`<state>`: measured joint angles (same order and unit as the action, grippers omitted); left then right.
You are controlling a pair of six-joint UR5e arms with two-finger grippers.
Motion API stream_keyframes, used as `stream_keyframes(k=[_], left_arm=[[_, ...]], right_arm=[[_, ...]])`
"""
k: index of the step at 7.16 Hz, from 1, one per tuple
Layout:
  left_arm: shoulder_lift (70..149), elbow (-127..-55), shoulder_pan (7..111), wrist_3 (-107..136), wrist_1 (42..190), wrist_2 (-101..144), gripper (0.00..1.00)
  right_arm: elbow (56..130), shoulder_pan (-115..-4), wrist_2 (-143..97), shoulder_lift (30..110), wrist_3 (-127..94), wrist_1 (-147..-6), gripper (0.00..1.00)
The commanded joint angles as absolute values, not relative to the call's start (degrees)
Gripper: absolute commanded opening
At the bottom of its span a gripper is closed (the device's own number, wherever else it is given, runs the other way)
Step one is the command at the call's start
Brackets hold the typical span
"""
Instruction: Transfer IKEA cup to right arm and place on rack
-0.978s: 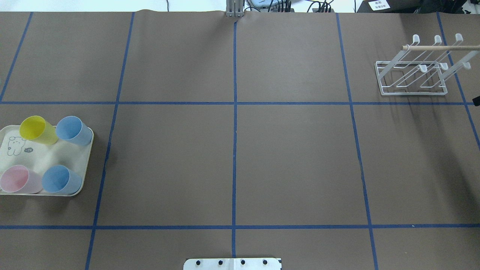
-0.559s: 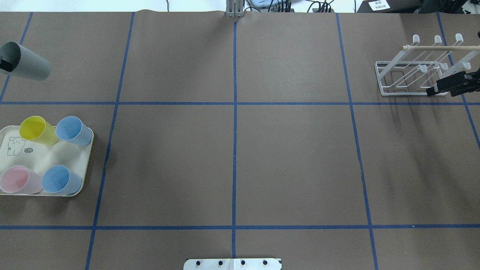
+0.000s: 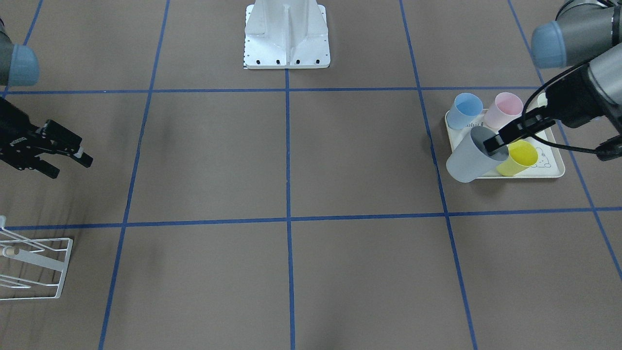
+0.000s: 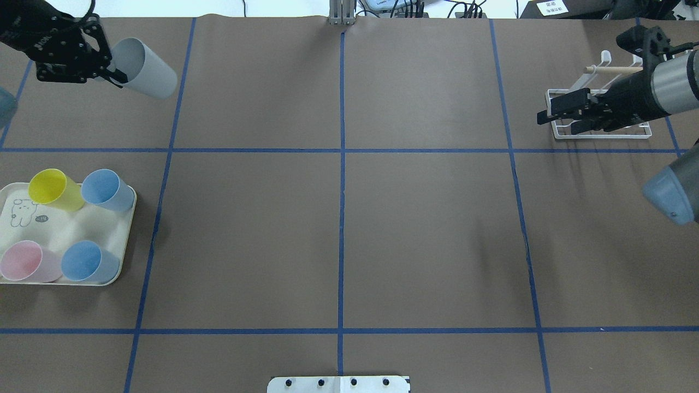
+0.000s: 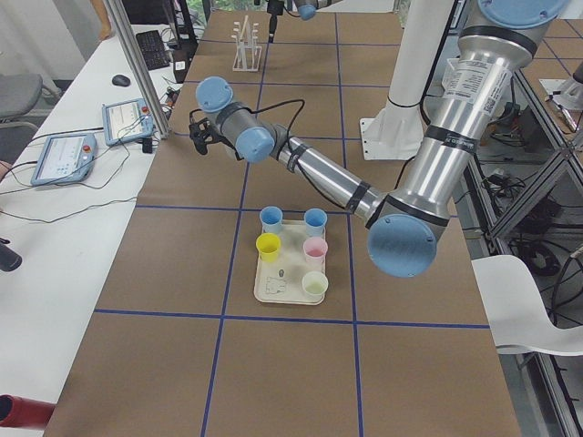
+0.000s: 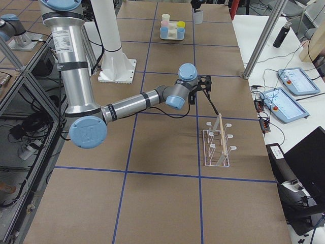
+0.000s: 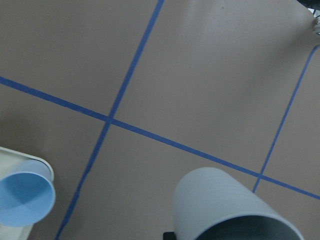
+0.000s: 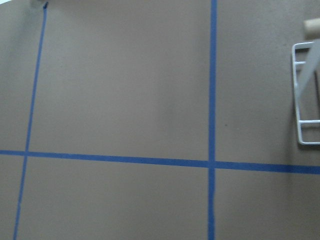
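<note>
My left gripper (image 4: pixel 112 70) is shut on the rim of a grey IKEA cup (image 4: pixel 146 69) and holds it on its side, above the table's far left. The front view shows the gripper (image 3: pixel 494 144) and cup (image 3: pixel 469 158) over the tray's near corner. The cup fills the bottom of the left wrist view (image 7: pixel 225 210). My right gripper (image 4: pixel 546 112) is open and empty, just left of the white wire rack (image 4: pixel 558 132) at the far right. The rack also shows in the front view (image 3: pixel 39 265) and at the right wrist view's edge (image 8: pixel 305 100).
A cream rabbit-print tray (image 4: pixel 93 221) at the left holds a yellow cup (image 4: pixel 52 188), two blue cups (image 4: pixel 106 188) and a pink cup (image 4: pixel 27 261). The robot base plate (image 4: pixel 338 383) sits at the near edge.
My left gripper has carried the grey cup rightward from the view's left edge. My right gripper has moved left, in front of the rack's left end.
</note>
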<state>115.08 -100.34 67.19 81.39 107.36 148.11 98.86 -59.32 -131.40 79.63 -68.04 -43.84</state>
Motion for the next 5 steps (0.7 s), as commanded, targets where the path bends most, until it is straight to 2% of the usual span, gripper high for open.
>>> stream_keyframes(k=[1, 5], left_arm=[[118.7, -99.7, 62.3, 97.8, 117.5, 141.3, 0.0], [119.2, -99.2, 54.3, 126.8, 142.1, 120.6, 0.0]], right_arm=[[98.9, -51.4, -121.9, 75.6, -84.0, -36.1, 0.99], [98.8, -43.5, -107.7, 71.3, -116.7, -20.9, 0.98]])
